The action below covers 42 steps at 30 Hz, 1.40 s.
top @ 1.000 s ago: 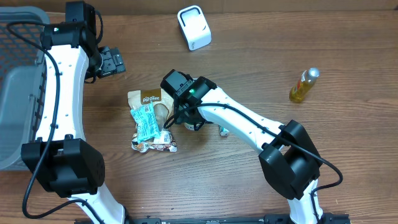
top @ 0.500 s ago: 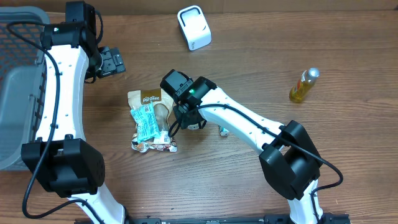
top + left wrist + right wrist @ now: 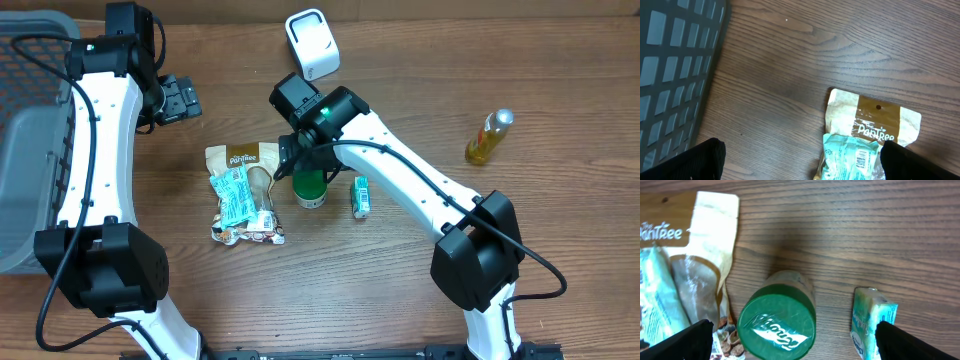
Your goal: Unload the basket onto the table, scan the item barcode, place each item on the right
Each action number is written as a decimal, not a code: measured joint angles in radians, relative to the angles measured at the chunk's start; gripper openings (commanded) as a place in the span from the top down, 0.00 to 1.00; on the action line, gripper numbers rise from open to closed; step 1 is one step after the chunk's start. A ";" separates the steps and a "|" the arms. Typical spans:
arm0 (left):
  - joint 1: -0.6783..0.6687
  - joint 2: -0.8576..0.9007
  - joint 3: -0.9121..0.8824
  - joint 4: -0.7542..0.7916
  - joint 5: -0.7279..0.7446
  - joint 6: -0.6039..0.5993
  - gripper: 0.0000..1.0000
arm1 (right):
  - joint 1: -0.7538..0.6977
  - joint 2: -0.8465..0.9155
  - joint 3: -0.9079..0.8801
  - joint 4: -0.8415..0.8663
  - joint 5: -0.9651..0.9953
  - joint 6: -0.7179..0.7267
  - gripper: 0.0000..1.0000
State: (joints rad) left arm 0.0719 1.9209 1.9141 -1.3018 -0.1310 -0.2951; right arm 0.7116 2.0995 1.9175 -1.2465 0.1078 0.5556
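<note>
A green-lidded jar stands upright on the table, free of any grip. My right gripper hovers open just above and behind it; in the right wrist view the green lid lies between its spread black fingertips. A small teal box lies right of the jar. A tan snack bag with a teal packet on top lies left of it; the packet's barcode faces up. The white scanner stands at the back. My left gripper is open and empty near the bag's far corner.
A grey mesh basket fills the left edge, and its wall shows in the left wrist view. A yellow bottle lies at the right. Bare wooden tabletop stretches between the scanner and the bottle.
My right gripper has opened and pulled back toward the scanner, leaving the green-lidded jar standing and the teal box fully uncovered. The left arm has not moved.
</note>
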 measured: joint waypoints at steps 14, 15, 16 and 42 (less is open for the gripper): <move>0.000 0.000 0.000 0.000 0.000 0.000 0.00 | 0.075 0.000 -0.179 0.187 -0.017 0.062 0.15; 0.000 0.000 0.000 0.000 0.000 0.000 0.01 | 0.077 0.000 -0.183 0.177 -0.014 0.064 0.17; 0.000 0.000 0.000 0.000 0.000 0.000 0.00 | 0.079 0.000 -0.185 0.171 -0.010 0.065 0.23; 0.000 0.000 0.000 0.000 0.000 0.000 0.00 | 0.028 0.000 -0.191 0.158 0.103 0.046 0.03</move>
State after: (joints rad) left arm 0.0719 1.9209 1.9141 -1.3018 -0.1314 -0.2951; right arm 0.7399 2.0995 1.7264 -1.0889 0.2104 0.6014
